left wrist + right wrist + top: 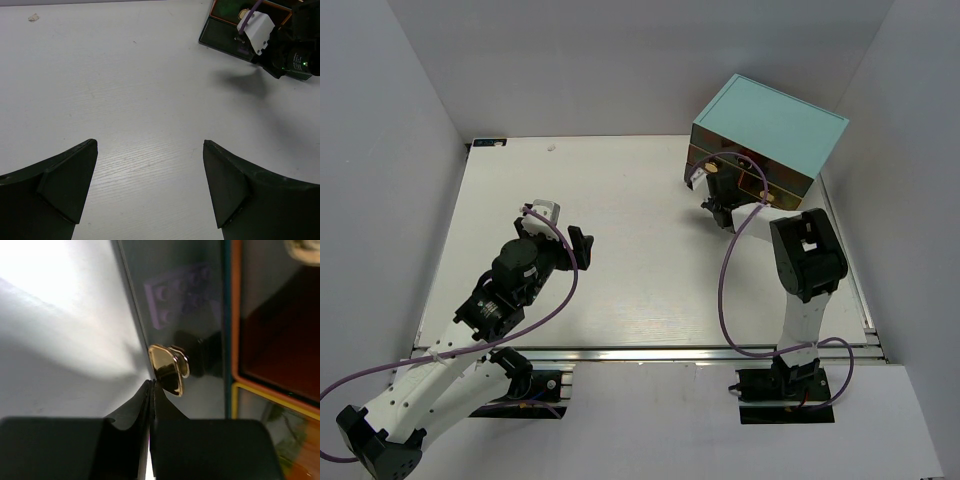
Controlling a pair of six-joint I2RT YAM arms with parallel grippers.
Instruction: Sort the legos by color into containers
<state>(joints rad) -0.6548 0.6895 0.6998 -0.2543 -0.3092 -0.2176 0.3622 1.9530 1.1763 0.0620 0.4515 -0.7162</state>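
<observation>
The right end effector (pixel 152 386) has its fingers pressed together, tips right against the tan knob (pixel 167 371) of a smoky drawer (pixel 195 325) in the blue-topped cabinet (pixel 770 128). A purple lego (pixel 172 302) shows through the drawer's front. The left end effector (pixel 150 145) hangs spread wide over the white counter (pixel 125 90).

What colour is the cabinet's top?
The cabinet top is light blue, best seen in the top external view.

Drawer front (pixel 186 332) glossy smoky plastic — knob (pixel 167 369) shiny; table (pixel 150 95) matt white, faintly grained.
</observation>
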